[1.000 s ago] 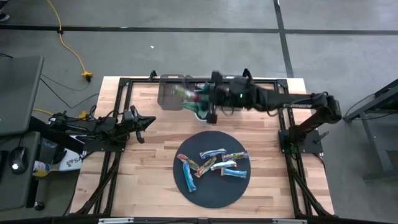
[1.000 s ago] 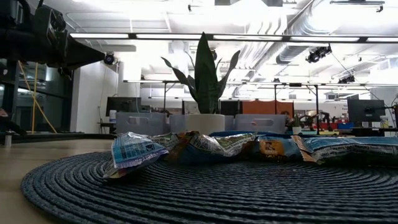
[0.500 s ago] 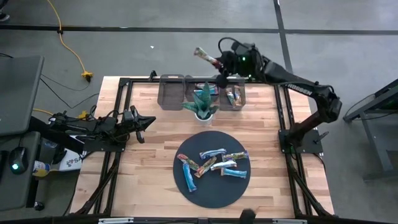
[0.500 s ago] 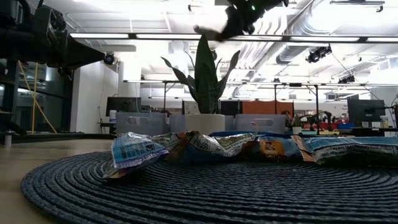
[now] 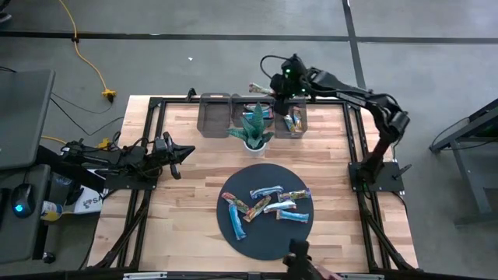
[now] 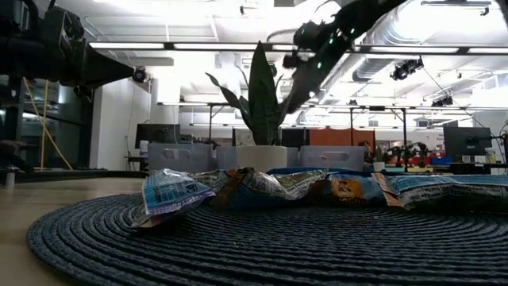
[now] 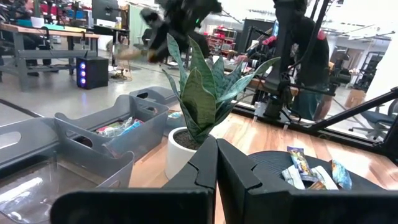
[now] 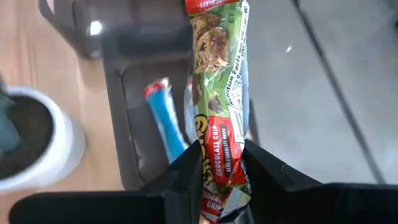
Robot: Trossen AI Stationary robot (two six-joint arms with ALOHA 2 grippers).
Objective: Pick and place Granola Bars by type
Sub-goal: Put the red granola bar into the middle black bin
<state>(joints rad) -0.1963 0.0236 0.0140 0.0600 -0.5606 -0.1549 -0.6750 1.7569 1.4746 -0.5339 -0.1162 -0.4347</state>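
A green chocolate-chip granola bar (image 8: 219, 93) is clamped lengthwise between the fingers of the right gripper (image 8: 221, 163), which hangs above the grey sorting bins (image 5: 233, 109) at the table's far edge. Judged from this, the bar is held high for a drop into a compartment. The bin directly beneath holds a blue bar (image 8: 163, 118). The remaining bars (image 5: 268, 204) lie in a loose heap on the round dark mat (image 5: 264, 241), near the table's front. The potted plant (image 5: 254, 128) stands between mat and bins. The left gripper (image 7: 216, 163) waits at the table's left side, fingers closed with nothing between them. The high view does not show which compartment lies under the held bar, and the low view does not show the insides of the bins behind the heap.
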